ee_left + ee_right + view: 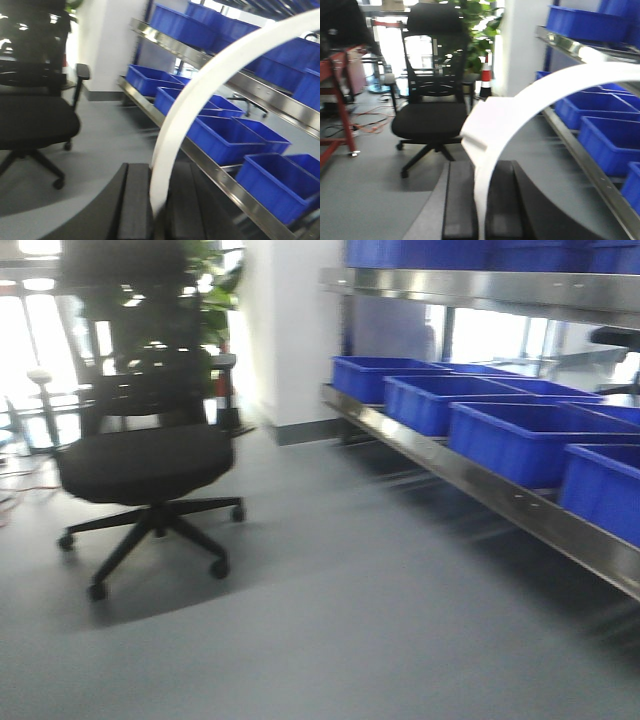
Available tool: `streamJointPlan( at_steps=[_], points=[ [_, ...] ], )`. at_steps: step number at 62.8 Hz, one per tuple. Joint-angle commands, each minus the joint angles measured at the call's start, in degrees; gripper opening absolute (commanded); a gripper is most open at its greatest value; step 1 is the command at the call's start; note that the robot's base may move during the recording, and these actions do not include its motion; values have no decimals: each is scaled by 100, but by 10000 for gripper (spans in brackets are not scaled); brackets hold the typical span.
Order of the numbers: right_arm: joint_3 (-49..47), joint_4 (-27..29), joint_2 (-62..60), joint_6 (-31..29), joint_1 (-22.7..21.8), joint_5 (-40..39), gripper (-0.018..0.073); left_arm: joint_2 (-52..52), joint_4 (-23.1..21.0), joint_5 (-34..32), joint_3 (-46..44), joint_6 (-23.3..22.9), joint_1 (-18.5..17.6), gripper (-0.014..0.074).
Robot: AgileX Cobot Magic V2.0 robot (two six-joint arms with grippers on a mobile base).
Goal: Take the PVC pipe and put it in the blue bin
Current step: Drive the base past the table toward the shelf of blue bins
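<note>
No lettering, label, brand or number is legible in any view: the blue plastic bins (515,435) on the steel shelf (480,490), the black mesh office chair (145,460) and the white curved PVC pipe (192,92) show plain, motion-blurred surfaces.

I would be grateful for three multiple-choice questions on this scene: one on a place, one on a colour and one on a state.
1. Where do the blue bins stand?
A. on a wooden table
B. on the steel shelf
C. on a trolley

2. What colour is the PVC pipe?
A. white
B. orange
C. green

3. How is the left gripper?
A. open and empty
B. shut on the PVC pipe
C. shut on a cloth

Answers:
1 B: the bins sit in a row along the metal shelf.
2 A: the curved pipe shows plain white in both wrist views.
3 B: the pipe's end runs down between the two black fingers.
</note>
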Motion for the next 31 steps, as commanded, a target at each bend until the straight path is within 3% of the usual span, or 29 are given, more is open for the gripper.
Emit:
streamJointPlan(
  at_steps=[1,31],
  points=[
    [9,-58,-18,-16,-9,-124,-168,-21,-31,-134,-8,7,-32,-111],
    [9,-58,-18,-16,-9,-124,-168,-21,-31,-134,-8,7,-32,-111]
  ],
)
